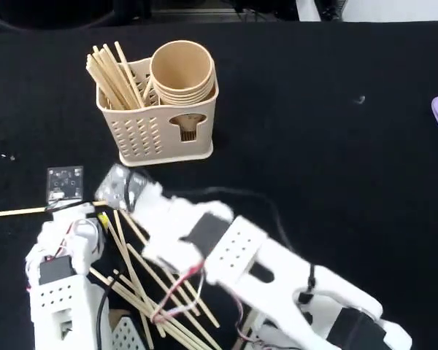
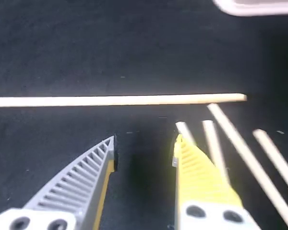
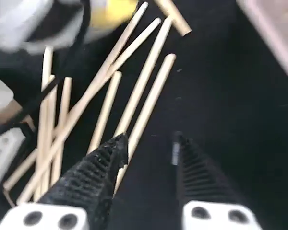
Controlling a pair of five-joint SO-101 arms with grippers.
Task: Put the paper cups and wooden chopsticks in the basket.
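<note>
Far side of the table (image 1: 314, 160): basket (image 1: 157, 135) standing upright. In one compartment, a stack of paper cups (image 1: 182, 69), nested and rising above the rim. In the other, a bundle of chopsticks (image 1: 113, 76) leaning out toward the left.

Down by the arms, loose chopsticks (image 1: 157, 292) criss-crossed flat on the table, partly under the right arm. Off to the left, a single chopstick (image 2: 115, 100) lying on its own.

Now the left gripper (image 2: 144, 143): hangs low over the table, grey and yellow fingers spread apart, nothing between them. Faces that single chopstick, which lies crosswise just past the tips. Ends of the loose chopsticks right beside the yellow finger.

And the right gripper (image 3: 149, 146): black fingers parted, gripping nothing, poised above the edge of the loose chopsticks. One tip right at a stick, touching or not, cannot tell.
</note>
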